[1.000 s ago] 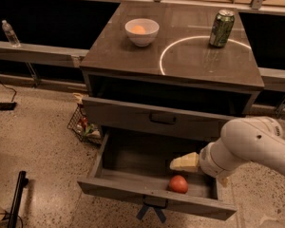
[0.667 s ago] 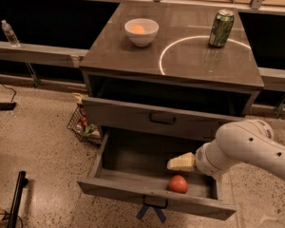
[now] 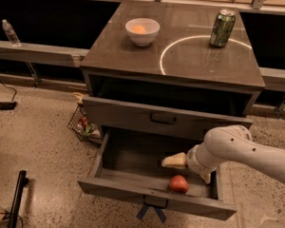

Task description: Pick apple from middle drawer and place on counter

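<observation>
The apple [image 3: 178, 184], round and red-orange, lies inside the open middle drawer [image 3: 114, 186], against its front wall and right of centre. Two blue crossed strips [image 3: 152, 213] show below the drawer's handle. My gripper [image 3: 187, 170] reaches into the drawer from the right on a white arm. It hovers just above and behind the apple, apart from it. Its cream fingers [image 3: 173, 161] are spread and hold nothing. The counter [image 3: 190, 56], dark and glossy with a thin white ring, is the cabinet top above.
A white bowl [image 3: 142, 31] holding a pale-orange fruit [image 3: 138, 29] and a green can [image 3: 222, 27] stand on the counter. The upper drawer [image 3: 164, 118] is closed. A wire basket [image 3: 83, 125] sits on the floor to the left. A water bottle [image 3: 10, 32] stands on the ledge.
My gripper and arm have moved a little to the left over the drawer. The apple has not moved.
</observation>
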Available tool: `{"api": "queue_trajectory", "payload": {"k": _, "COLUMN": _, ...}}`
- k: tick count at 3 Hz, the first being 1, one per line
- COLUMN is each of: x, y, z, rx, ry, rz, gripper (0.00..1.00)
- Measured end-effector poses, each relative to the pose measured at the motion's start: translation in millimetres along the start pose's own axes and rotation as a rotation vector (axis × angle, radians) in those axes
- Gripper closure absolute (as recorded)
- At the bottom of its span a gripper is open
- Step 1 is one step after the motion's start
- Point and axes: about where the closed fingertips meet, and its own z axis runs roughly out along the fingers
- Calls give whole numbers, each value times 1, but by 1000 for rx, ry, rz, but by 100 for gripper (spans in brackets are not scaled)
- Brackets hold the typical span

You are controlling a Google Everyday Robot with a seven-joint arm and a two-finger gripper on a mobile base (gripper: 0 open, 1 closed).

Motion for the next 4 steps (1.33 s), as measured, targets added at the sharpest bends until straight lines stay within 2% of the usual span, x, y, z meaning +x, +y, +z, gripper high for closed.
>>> {"api": "queue_trajectory", "payload": {"k": 1, "x": 8, "y": 3, "z": 33, "rx": 12, "ry": -19, "rz": 39, "gripper": 0}}
{"api": "queue_trajectory", "payload": {"k": 2, "x": 7, "y": 4, "z": 57, "rx": 34, "ry": -49, "rz": 24, "gripper": 0}}
{"api": "queue_trajectory", "payload": {"k": 3, "x": -1, "y": 12, "z": 87, "rx": 17, "ry": -101, "rz": -27, "gripper": 0}}
{"api": "queue_trajectory", "payload": {"k": 4, "x": -7, "y": 19, "z": 100, "rx": -1, "ry": -138, "rz": -44, "gripper": 0}}
